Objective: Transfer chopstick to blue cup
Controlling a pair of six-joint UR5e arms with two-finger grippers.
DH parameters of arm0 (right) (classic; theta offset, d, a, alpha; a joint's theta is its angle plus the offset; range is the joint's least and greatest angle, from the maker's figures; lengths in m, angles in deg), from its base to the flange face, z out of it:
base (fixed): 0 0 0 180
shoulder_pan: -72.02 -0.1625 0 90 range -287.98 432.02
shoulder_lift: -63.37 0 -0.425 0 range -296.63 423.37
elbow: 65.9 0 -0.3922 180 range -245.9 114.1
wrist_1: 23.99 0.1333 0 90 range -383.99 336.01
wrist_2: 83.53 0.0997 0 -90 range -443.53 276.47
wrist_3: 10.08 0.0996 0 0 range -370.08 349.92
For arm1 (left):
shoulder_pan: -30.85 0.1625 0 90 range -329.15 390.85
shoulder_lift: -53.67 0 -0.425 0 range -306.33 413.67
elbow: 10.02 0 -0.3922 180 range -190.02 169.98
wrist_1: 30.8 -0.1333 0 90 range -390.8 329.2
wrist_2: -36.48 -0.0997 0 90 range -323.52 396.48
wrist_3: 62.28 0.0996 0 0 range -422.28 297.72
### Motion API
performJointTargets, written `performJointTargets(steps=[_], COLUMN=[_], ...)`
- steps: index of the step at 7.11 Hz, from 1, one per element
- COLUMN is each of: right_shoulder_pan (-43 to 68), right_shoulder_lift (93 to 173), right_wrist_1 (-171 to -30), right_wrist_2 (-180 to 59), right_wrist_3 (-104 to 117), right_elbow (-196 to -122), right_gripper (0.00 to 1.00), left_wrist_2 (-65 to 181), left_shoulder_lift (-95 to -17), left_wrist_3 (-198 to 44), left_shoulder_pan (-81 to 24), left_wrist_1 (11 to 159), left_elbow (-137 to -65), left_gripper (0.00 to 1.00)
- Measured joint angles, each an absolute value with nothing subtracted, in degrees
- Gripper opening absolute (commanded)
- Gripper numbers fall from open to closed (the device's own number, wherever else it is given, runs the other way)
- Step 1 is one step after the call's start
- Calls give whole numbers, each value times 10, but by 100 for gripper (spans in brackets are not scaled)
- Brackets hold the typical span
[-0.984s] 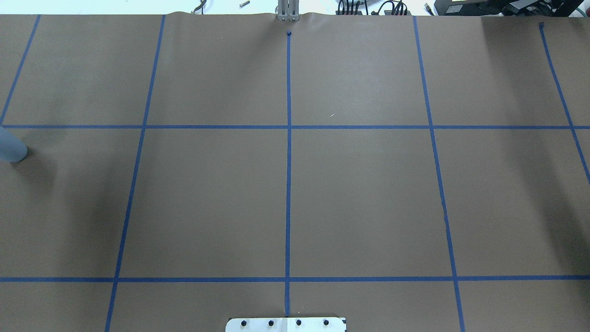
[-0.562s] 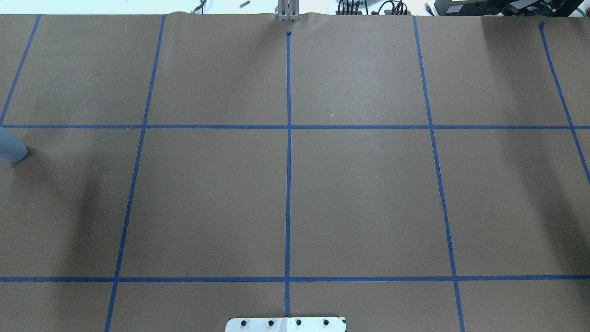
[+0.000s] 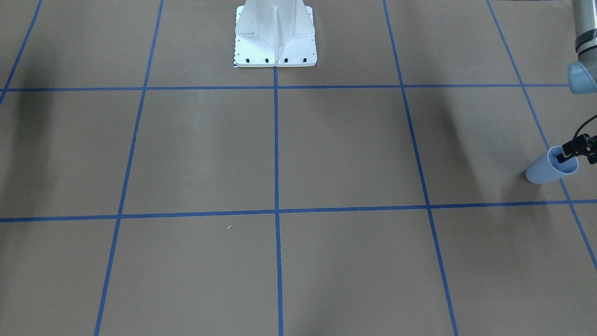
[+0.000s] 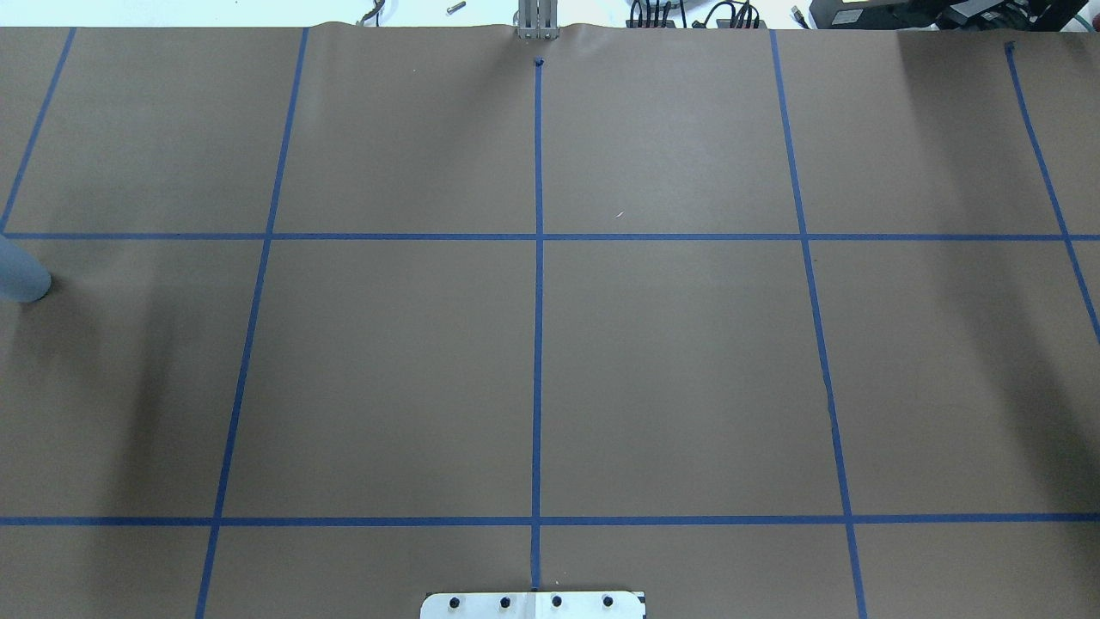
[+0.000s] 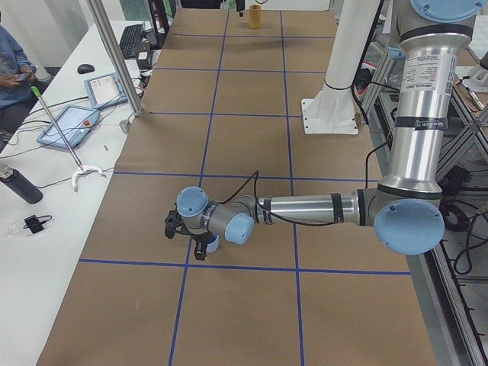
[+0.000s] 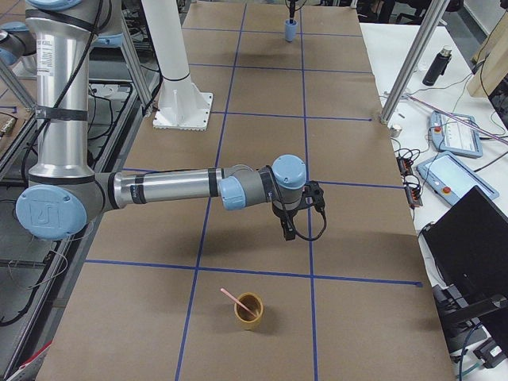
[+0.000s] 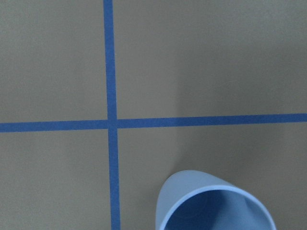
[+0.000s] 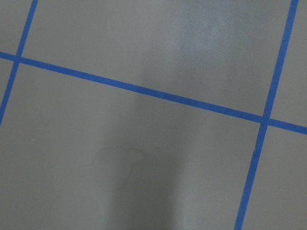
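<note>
The blue cup [image 3: 543, 171] stands at the table's far left end; it also shows as the blue cup [image 4: 21, 277] at the overhead view's edge and fills the bottom of the left wrist view as the blue cup [image 7: 216, 203], its dark inside showing nothing in it. My left gripper [image 3: 566, 156] hangs right over its rim; I cannot tell whether it is open or shut. The pale pink chopstick [image 6: 230, 297] leans in a tan cup [image 6: 248, 311] at the right end. My right gripper [image 6: 286, 232] hovers a little beyond that cup, fingers down, state not readable.
Brown paper with a blue tape grid covers the table [image 4: 670, 370]. The white robot base [image 3: 275, 37] stands mid-table at the robot's edge. A side bench with tablets and a bottle [image 5: 19, 184] runs along the far side, and a person sits at its end.
Nothing on the table has moved; only the soft shadow at the overhead view's left has shifted slightly.
</note>
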State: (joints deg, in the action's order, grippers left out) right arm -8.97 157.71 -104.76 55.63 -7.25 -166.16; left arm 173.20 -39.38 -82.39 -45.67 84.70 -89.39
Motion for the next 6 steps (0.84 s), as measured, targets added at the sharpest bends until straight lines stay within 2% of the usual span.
performJointTargets(steps=[1, 2, 6], right_shoulder_pan=[-88, -87, -86], right_shoulder_lift=[1577, 1577, 1575], right_wrist_1=[-1048, -1048, -1048], right_wrist_2=[556, 556, 555], right_wrist_3=[-73, -73, -72], right_elbow=[-1661, -1660, -1661], right_gripper=[100, 100, 100], left_wrist_2=[1732, 1733, 1759], left_shoulder_lift=[-393, -395, -410], left_wrist_3=[-826, -829, -885], left_shoulder_pan=[-456, -456, -446], left_wrist_1=[850, 851, 843], left_elbow=[-890, -888, -915], left_gripper=[23, 0, 0])
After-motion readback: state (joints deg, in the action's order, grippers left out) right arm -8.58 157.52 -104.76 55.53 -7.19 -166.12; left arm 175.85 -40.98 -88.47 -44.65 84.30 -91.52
